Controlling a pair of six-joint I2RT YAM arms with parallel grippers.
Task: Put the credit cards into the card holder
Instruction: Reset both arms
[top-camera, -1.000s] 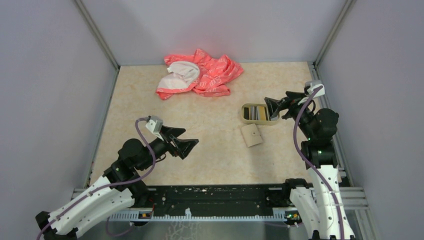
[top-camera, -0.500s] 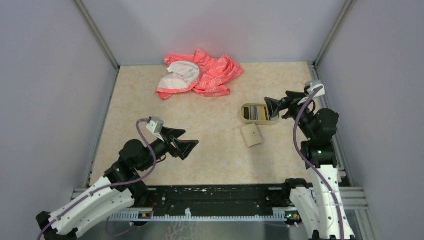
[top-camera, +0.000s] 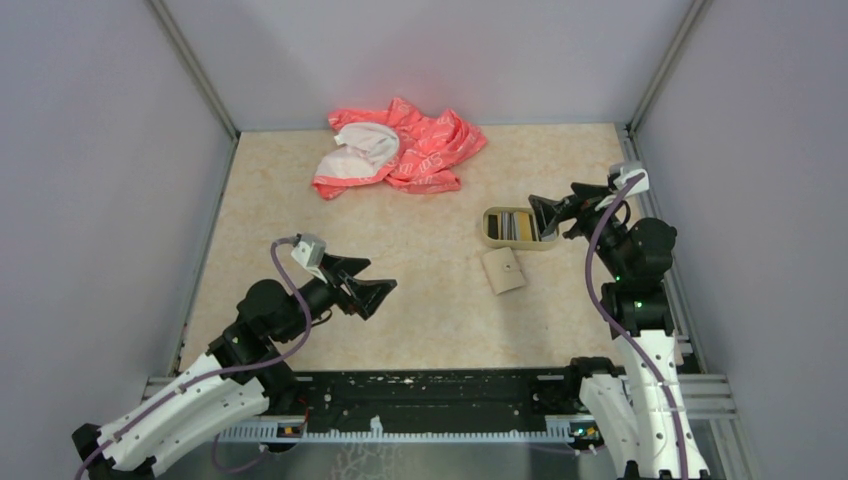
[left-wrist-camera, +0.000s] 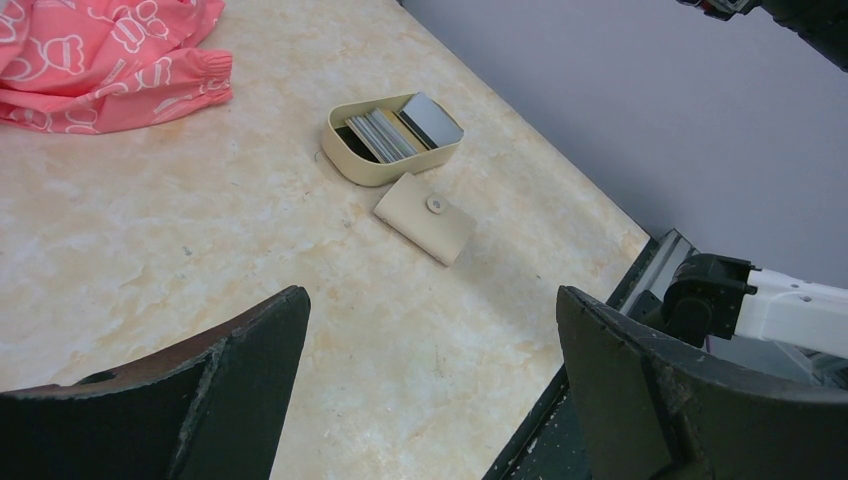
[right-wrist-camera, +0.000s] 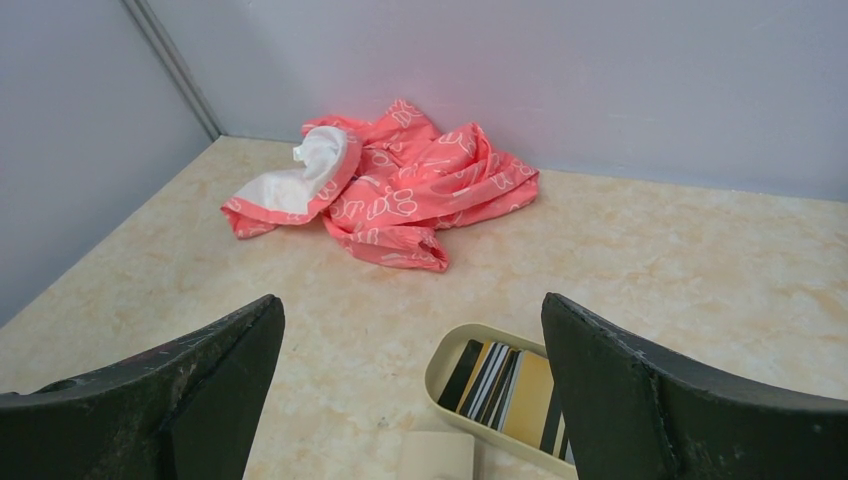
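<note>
Comparing this moment with a second ago, nothing has shifted. The left arm's black two-finger gripper (top-camera: 383, 275) hangs above the marbled beige tabletop (top-camera: 290, 200), jaws wide and empty. A crumpled pink patterned cloth (top-camera: 400, 148) lies at the back. The flat beige snap-buttoned card holder (top-camera: 503, 270) lies closed just beside the tan oval plastic tray (top-camera: 489, 230), which holds the thin black, white and grey credit cards (top-camera: 515, 225) on edge. The right black gripper (top-camera: 543, 218) hovers at the tray's right end, jaws wide and empty. I judge the task barely begun.
</note>
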